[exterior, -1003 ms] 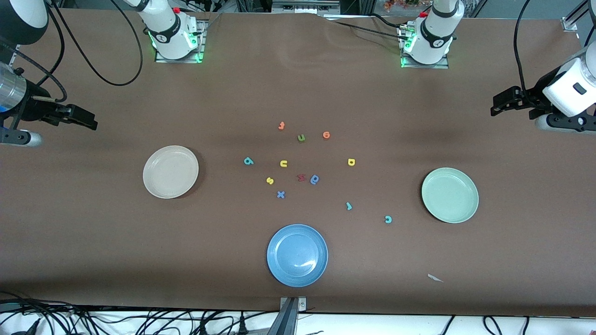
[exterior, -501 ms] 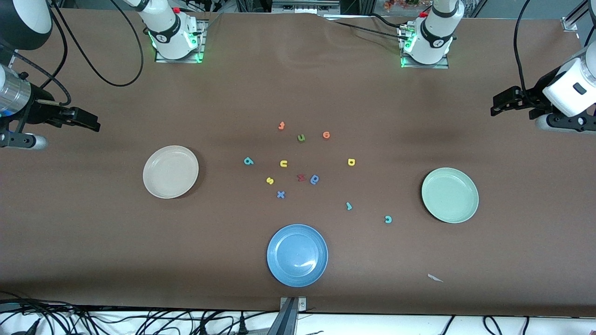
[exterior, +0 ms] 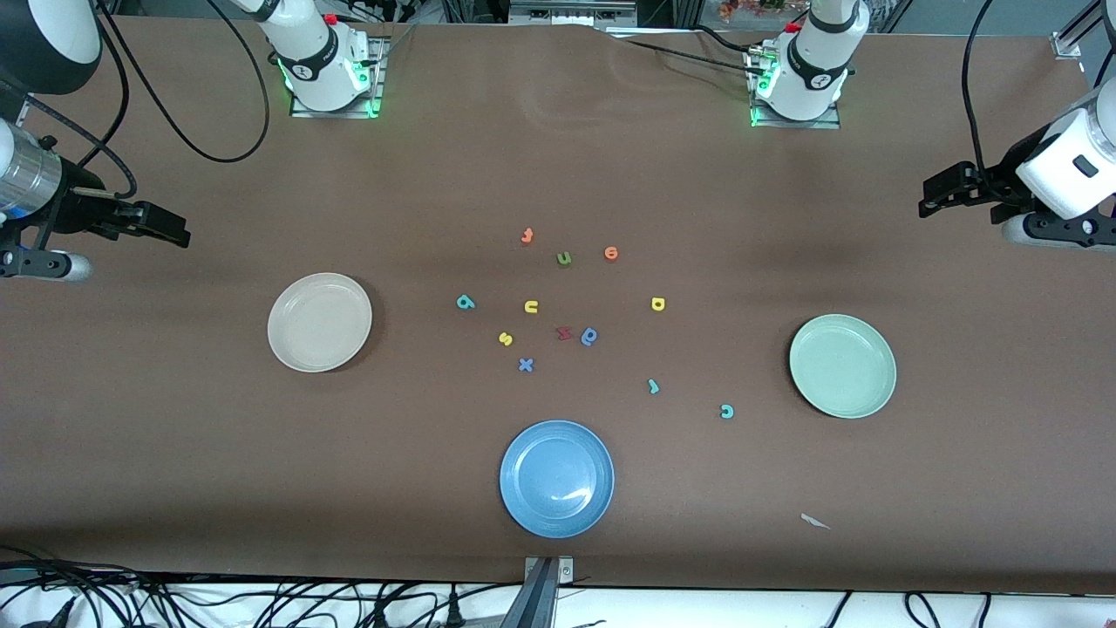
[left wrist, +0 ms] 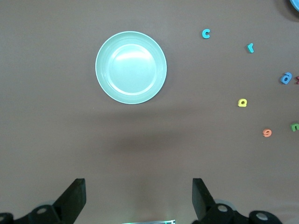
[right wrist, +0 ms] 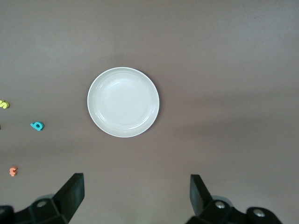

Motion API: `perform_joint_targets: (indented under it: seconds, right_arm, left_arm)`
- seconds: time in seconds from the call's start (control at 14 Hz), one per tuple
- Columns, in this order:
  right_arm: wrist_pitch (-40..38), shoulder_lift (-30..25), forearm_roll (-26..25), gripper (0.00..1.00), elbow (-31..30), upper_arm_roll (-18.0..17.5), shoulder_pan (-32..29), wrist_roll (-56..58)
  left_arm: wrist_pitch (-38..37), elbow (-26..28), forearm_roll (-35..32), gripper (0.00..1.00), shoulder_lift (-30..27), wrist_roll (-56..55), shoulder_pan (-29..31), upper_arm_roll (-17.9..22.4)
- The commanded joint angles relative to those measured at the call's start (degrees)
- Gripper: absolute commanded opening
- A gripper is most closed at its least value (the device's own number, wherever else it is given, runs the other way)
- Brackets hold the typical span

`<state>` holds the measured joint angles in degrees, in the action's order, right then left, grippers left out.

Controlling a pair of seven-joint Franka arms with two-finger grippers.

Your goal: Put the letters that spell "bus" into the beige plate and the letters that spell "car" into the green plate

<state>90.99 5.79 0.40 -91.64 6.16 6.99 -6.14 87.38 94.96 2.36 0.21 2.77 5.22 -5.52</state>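
You are looking at both arms hanging high over the ends of the table. The right gripper [exterior: 170,228] is hovering with its fingers spread wide and gripping nothing, over bare table at the right arm's end, farther from the front camera than the beige plate [exterior: 319,322]. The left gripper [exterior: 937,194] is hovering the same way at the left arm's end, fingers wide apart and holding nothing, over bare table farther from the camera than the green plate [exterior: 842,365]. Both plates are sitting with nothing in them. All the letters are lying loose on the table between the two plates. The teal "b" [exterior: 466,303] is lying closest to the beige plate, with the yellow "u" [exterior: 531,306] beside it and the yellow "s" [exterior: 506,338] a little nearer the camera. The yellow "a" [exterior: 658,303] is lying toward the green plate; the thin teal "r" [exterior: 653,385] and the teal "c" [exterior: 726,411] are lying nearer the camera, the "c" closest to the green plate. The blue plate [exterior: 556,479] is sitting nearest the camera.
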Motion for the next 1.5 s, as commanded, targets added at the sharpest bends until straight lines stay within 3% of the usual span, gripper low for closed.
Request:
perform_joint_targets:
  seconds: [0.0, 1.43]
  right_arm:
    - [0.06, 0.01, 1.09, 1.00, 0.23, -0.01, 1.01, -0.10]
    - [-0.64, -0.52, 1.09, 1.00, 0.23, 0.34, 1.01, -0.10]
  left_arm:
    - [-1.33, -1.71, -0.07, 1.00, 0.58, 1.45, 0.31, -0.10]
    - [-1.33, -1.62, -0.08, 1.00, 0.58, 1.45, 0.31, -0.10]
